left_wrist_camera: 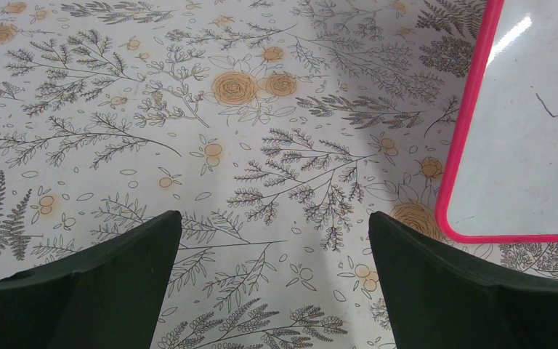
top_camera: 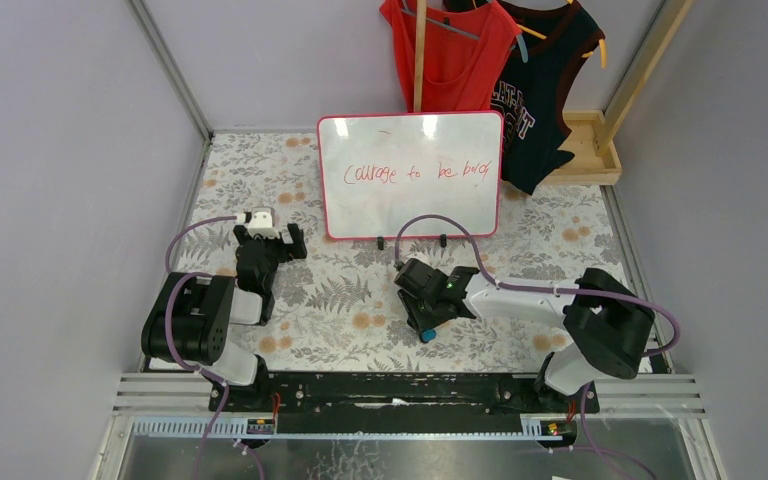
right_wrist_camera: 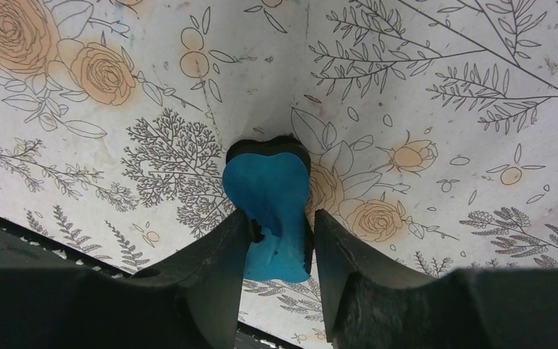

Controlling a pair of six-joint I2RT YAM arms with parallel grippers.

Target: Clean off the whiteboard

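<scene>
The whiteboard [top_camera: 410,175] stands upright at the back middle, glossy white with a red-pink frame and red handwriting on it. Its lower left corner shows in the left wrist view [left_wrist_camera: 530,145]. The blue-and-black eraser [top_camera: 427,333] lies low on the floral cloth, in front of the board. My right gripper [top_camera: 422,318] is shut on it; in the right wrist view both fingers pinch the narrow waist of the eraser [right_wrist_camera: 269,196], so the right gripper [right_wrist_camera: 280,233] holds it. My left gripper [top_camera: 270,232] is open and empty over the cloth, left of the board, and its jaws [left_wrist_camera: 275,240] stand wide apart.
A red shirt [top_camera: 450,50] and a dark shirt [top_camera: 540,90] hang on a wooden rack [top_camera: 590,150] behind the board at the back right. Grey walls close both sides. A black rail [top_camera: 400,390] runs along the near edge.
</scene>
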